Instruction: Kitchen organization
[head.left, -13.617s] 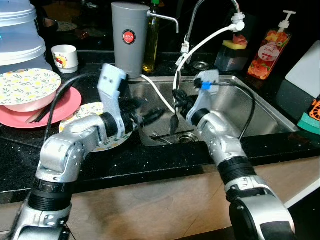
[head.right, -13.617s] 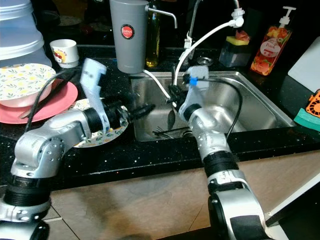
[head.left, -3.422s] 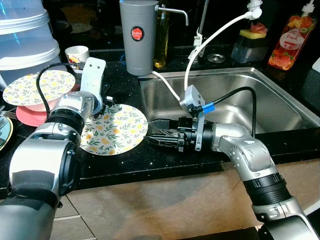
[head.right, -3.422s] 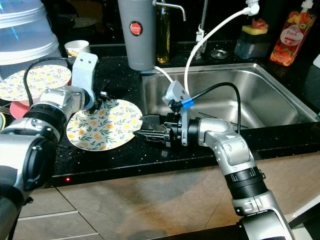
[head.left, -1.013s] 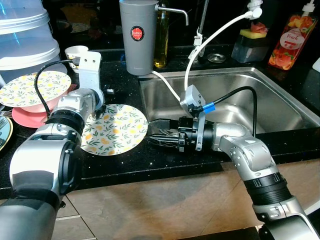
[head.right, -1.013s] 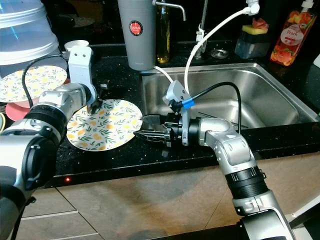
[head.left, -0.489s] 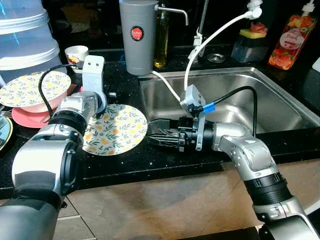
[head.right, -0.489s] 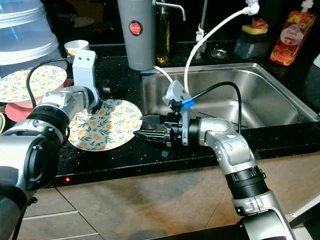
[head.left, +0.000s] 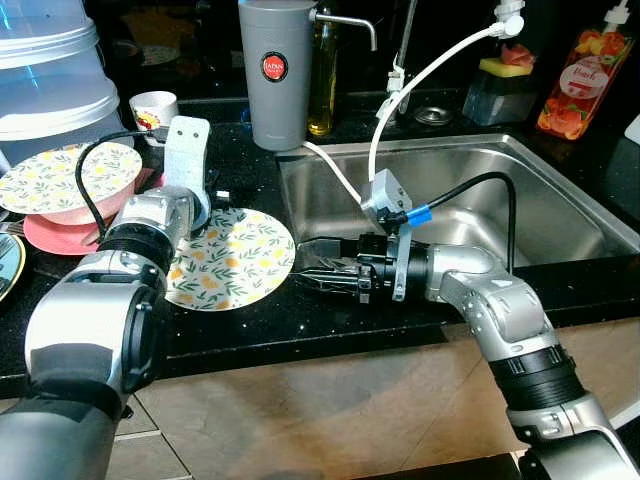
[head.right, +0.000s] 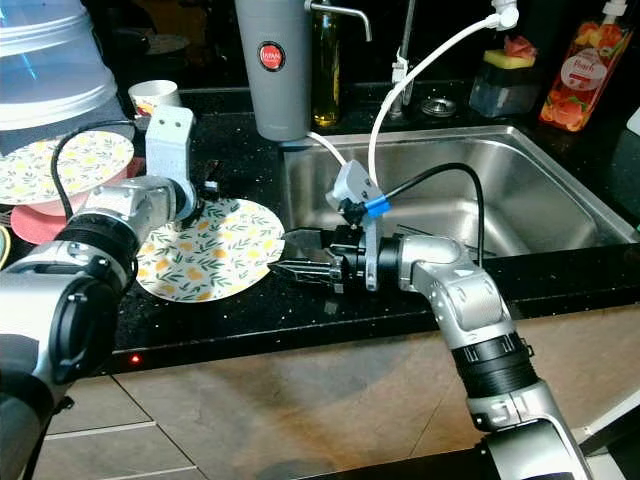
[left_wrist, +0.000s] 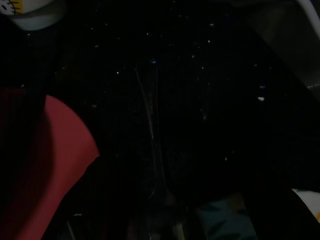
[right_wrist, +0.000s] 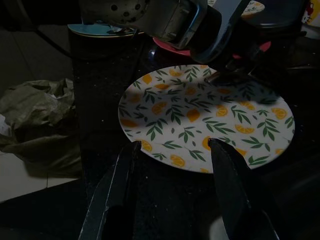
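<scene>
The lemon-print plate (head.left: 230, 258) lies flat on the black counter (head.left: 300, 325), near its front edge and just beside the left rim of the sink (head.left: 560, 215).

The right gripper (head.left: 312, 278) is held low and level over the counter, aimed at the plate's sink-side rim. Its fingers (right_wrist: 227, 192) are spread wide and hold nothing. In the right wrist view the plate rim sits between them but clear of both. This posture suits a sideways pinch on the rim, since a flat plate offers no other grip.

The left gripper (head.right: 205, 190) is at the plate's far-left rim, pointing past it. Whether its fingers are open or closed cannot be determined; the left wrist view is too dark. This gripper is probably reaching for the utensil that lies on the counter behind the plate.

At the counter's left end, a matching lemon-print bowl (head.left: 55, 180) rests on a pink plate (head.left: 60, 232), with a small white cup (head.left: 155, 108) behind. This stack is the likely destination.

Caution: the glazed plate may slip on the smooth counter if pushed before it is gripped.
</scene>
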